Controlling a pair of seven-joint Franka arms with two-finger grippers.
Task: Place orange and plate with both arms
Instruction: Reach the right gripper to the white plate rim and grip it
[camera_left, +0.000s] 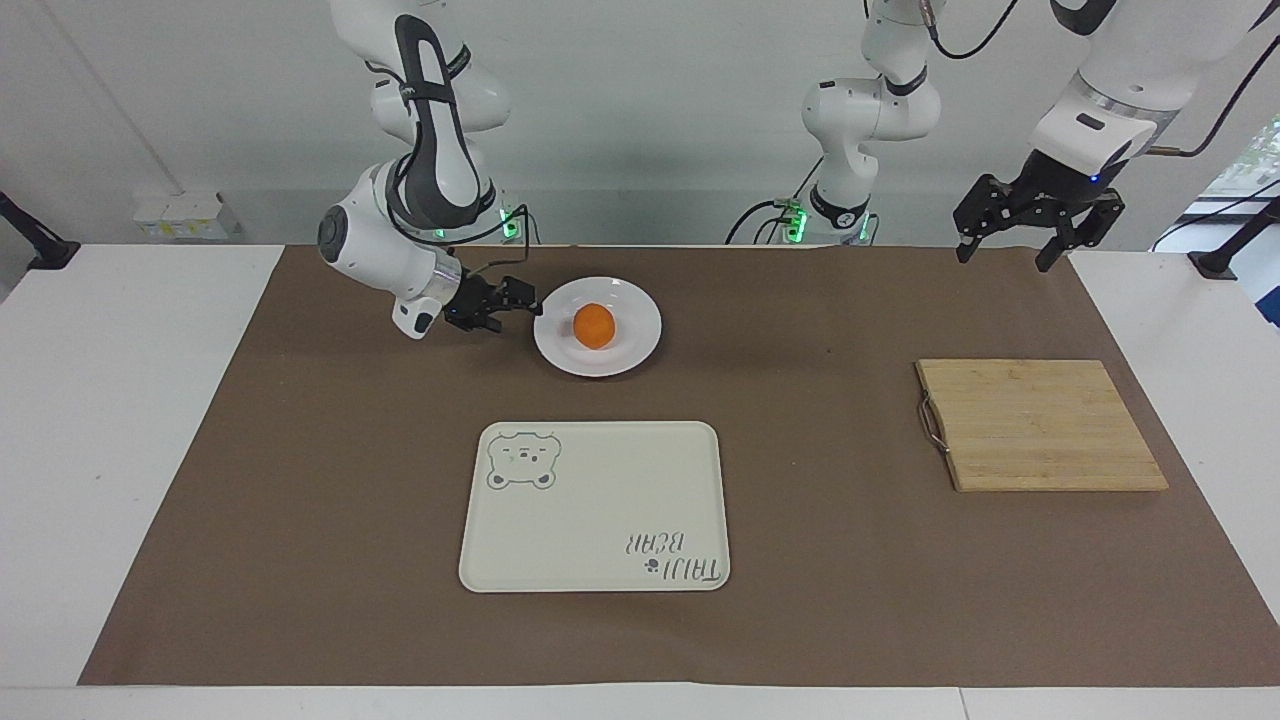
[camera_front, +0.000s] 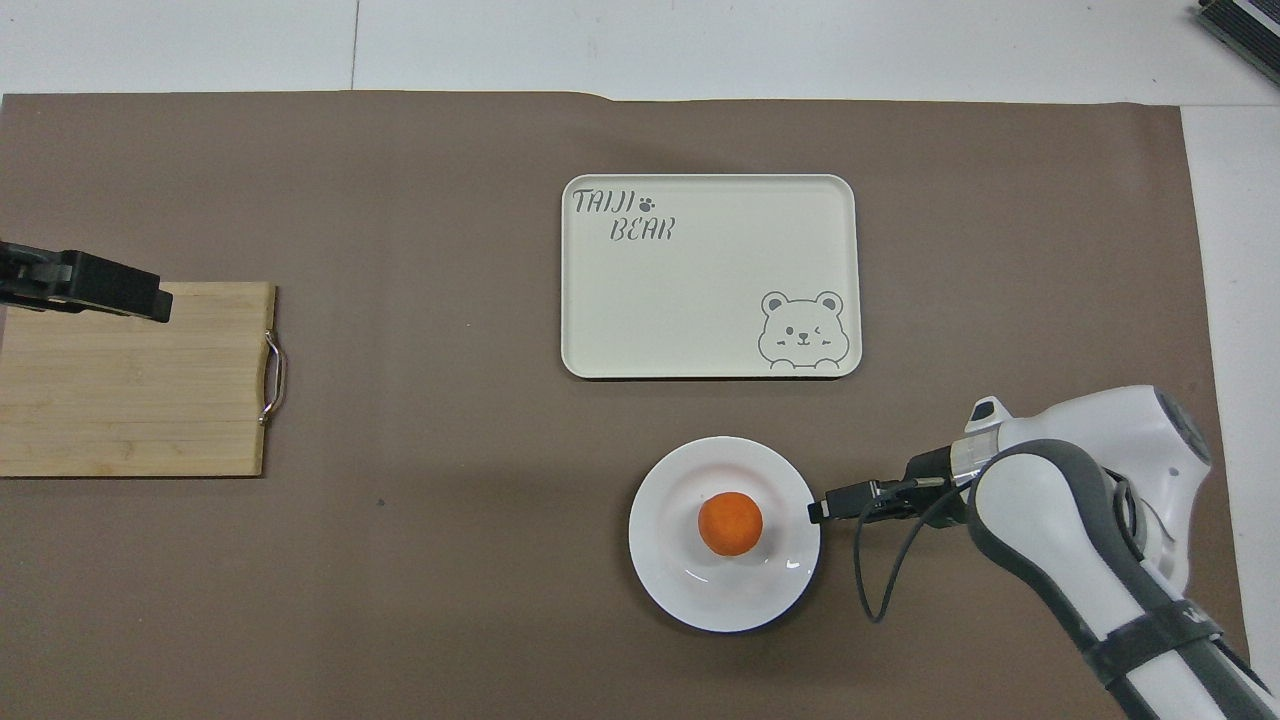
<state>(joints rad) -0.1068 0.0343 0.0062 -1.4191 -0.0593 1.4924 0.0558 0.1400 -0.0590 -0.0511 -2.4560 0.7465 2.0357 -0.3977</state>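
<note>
The small orange (camera_left: 594, 325) (camera_front: 730, 523) sits in the middle of the white plate (camera_left: 632, 348) (camera_front: 700, 598), which rests on the brown mat close to the robots. My right gripper (camera_left: 520, 303) (camera_front: 815, 511) is low and turned sideways, open, with its fingertips right at the plate's rim on the side toward the right arm's end. Whether it touches the rim I cannot tell. My left gripper (camera_left: 1003, 257) (camera_front: 150, 302) hangs open and empty, high over the wooden cutting board's corner, and waits.
A cream tray with a bear print (camera_left: 600, 505) (camera_front: 700, 300) lies farther from the robots than the plate. A wooden cutting board with a metal handle (camera_left: 1040, 425) (camera_front: 130, 400) lies toward the left arm's end. White table borders the mat.
</note>
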